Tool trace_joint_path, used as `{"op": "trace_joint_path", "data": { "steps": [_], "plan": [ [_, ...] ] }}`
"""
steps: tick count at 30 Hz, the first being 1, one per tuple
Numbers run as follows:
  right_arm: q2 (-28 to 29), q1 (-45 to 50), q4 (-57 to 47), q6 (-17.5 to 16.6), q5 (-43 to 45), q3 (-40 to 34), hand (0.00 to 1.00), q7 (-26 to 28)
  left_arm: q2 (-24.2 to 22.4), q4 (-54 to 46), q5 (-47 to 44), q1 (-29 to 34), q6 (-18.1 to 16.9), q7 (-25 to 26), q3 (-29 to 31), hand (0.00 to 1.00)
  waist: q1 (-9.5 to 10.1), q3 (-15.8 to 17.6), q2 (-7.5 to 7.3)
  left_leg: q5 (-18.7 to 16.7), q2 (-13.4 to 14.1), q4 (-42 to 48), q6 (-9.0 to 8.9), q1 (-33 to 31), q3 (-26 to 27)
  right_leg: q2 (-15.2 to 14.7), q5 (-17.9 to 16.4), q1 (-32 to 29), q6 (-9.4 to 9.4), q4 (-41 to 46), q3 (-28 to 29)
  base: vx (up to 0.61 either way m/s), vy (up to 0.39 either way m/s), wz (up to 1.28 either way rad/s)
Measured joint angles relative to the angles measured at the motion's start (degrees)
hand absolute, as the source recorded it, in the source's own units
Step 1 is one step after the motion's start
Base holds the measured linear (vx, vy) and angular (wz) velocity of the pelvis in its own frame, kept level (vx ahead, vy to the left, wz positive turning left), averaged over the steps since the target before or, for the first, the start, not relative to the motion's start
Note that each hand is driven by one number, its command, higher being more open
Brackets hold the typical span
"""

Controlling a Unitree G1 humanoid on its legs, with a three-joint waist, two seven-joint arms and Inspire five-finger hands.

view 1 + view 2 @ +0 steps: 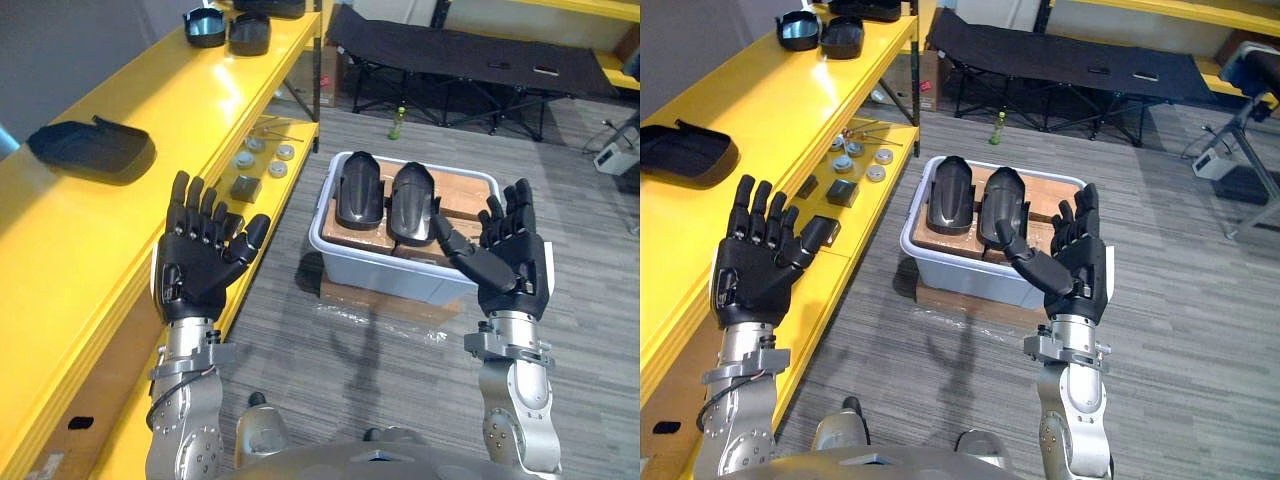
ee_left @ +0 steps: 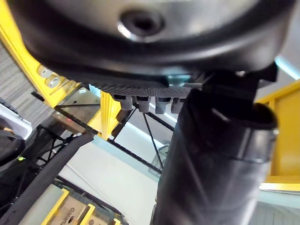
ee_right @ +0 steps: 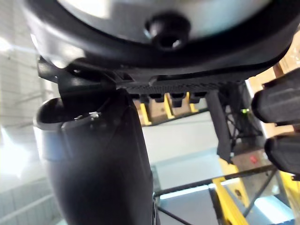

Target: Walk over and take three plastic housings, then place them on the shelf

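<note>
Two black plastic housings (image 1: 360, 187) (image 1: 411, 202) lie side by side on cardboard in a grey bin (image 1: 372, 268) on the floor ahead. A third black housing (image 1: 92, 146) rests on the yellow shelf (image 1: 60, 250) at the left, and two more (image 1: 205, 27) (image 1: 249, 33) sit at its far end. My left hand (image 1: 196, 256) is raised beside the shelf's edge, fingers straight and spread, holding nothing. My right hand (image 1: 510, 255) is raised near the bin's right side, also open and empty.
Small round metal parts (image 1: 262, 154) and a grey block (image 1: 245, 187) lie on the shelf's lower level. A black folding cot (image 1: 470, 55) stands behind the bin, with a green bottle (image 1: 398, 122) on the floor. The bin rests on a cardboard box (image 1: 385, 298).
</note>
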Motion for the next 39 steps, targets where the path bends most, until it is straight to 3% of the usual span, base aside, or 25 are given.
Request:
{"op": "trace_joint_path", "data": {
  "steps": [4,10,17,31,36,39],
  "plan": [
    [0.2,-1.8,2.0,0.4,0.1,2.6,1.00,-1.7,0.1,-0.2,2.5,-0.6,-0.5,-1.3,0.6,1.00,0.27,-0.1,-0.55,-0.6,-2.9,-0.5,0.63,1.0,1.2,-2.4,1.9,-0.7,2.79,0.1,1.7,0.08,0.097,-0.18],
    [1.9,-2.9,5.0,2.6,0.3,4.2,1.00,-2.3,1.4,-2.7,4.7,-5.1,-2.3,-1.2,1.6,1.00,0.19,-0.2,-0.63,-2.4,-3.5,-0.5,1.27,2.0,1.1,-2.7,5.7,-0.6,1.91,-0.7,1.6,0.02,0.084,-0.16],
    [2.4,-2.1,5.4,2.6,-2.9,4.1,1.00,-1.0,1.8,-3.3,4.6,-6.6,-2.4,0.0,2.3,1.00,0.12,-0.7,-1.54,-3.3,-6.5,-2.3,2.20,2.1,-0.4,-4.4,8.4,-0.3,2.49,-4.1,1.1,-0.03,0.071,-0.09],
    [2.3,-2.2,5.4,6.2,-2.8,5.0,1.00,-0.5,1.7,-2.6,4.6,-5.8,-2.1,-0.1,1.6,1.00,0.06,-1.1,-2.17,1.4,-7.5,-9.9,2.29,5.3,-1.2,-4.3,8.8,1.1,2.37,-6.0,0.0,-0.01,-0.013,0.02],
    [1.9,-2.3,5.7,7.1,-2.9,7.2,1.00,1.4,1.5,-1.7,4.6,-5.4,-1.1,-0.1,0.5,1.00,0.08,-1.1,-2.20,4.6,-8.0,-14.5,2.14,6.8,-1.2,-4.3,8.6,1.0,2.26,-7.2,-0.5,-0.04,-0.022,0.01],
    [0.7,-2.3,6.1,7.1,-10.7,10.3,1.00,0.7,1.5,-1.6,4.7,-5.3,-0.6,-0.9,-0.5,1.00,0.14,-1.1,-2.33,6.0,-8.1,-16.8,2.20,8.2,-0.7,-4.4,8.0,0.7,1.85,-7.0,-0.5,-0.06,-0.007,-0.09]
  ]
}}
